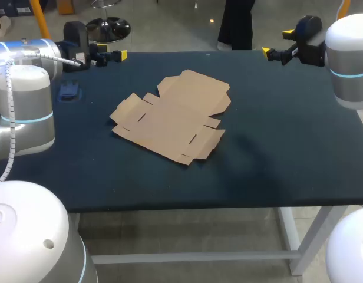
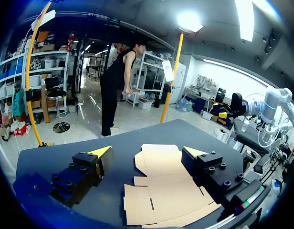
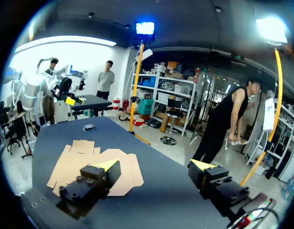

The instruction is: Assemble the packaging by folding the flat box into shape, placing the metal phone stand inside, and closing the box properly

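This room is bright. The light comes from ceiling lamps [image 2: 189, 20] high above and ahead of the left pincer [image 2: 148, 152], and they burn out to white glare. High ahead of the right pincer [image 3: 155, 166], two more lamps glare in the same way. On the dark table [image 1: 276, 118] the light falls soft and even. The box [image 1: 172, 115] throws only a thin shadow along its edge. A faint, wide shadow lies on the table beside it, on the right pincer's side.

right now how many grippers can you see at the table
2. The left gripper hangs open at the table's far left edge; the right gripper hangs open at its far right edge. Both are empty, with the flat box lying between them.
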Robot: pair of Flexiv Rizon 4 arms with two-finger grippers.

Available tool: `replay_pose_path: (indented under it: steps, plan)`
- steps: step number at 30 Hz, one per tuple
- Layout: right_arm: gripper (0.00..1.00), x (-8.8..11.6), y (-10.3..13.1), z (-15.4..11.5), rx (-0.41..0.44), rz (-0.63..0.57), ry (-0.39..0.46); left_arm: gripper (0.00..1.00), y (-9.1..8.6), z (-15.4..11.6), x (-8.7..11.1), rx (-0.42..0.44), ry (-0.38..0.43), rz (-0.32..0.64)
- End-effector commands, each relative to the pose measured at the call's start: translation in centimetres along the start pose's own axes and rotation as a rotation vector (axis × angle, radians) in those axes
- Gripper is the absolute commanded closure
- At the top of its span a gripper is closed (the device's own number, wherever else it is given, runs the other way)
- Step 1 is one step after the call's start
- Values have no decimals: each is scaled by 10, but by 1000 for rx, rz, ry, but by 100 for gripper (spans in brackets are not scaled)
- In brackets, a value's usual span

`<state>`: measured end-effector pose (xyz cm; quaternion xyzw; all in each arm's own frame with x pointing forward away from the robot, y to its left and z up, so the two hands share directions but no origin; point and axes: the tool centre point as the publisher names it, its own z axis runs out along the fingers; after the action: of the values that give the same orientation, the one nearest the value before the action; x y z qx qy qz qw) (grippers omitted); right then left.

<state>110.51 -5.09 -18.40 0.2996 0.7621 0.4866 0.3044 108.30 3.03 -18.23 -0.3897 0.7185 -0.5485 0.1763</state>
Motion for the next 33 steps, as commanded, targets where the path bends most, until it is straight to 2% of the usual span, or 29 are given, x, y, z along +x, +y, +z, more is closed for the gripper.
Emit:
replay_pose_path:
  steps: [1, 24, 26, 29, 33]
  plan:
    - [0, 1, 0, 0, -2, 0, -2, 0, 0, 0, 0, 0, -2, 0]
    - [0, 1, 0, 0, -2, 0, -2, 0, -2, 3, 1, -13, 7, 6]
    - [0, -3, -3, 2, 12, 33, 16, 0, -4, 7, 3, -35, 51, 17]
    - [0, -8, -8, 6, 52, 117, 66, 0, -4, 9, 5, -68, 74, 3]
    - [0, -6, -15, 8, 164, 205, 93, 0, -5, 6, 6, -168, 82, -76]
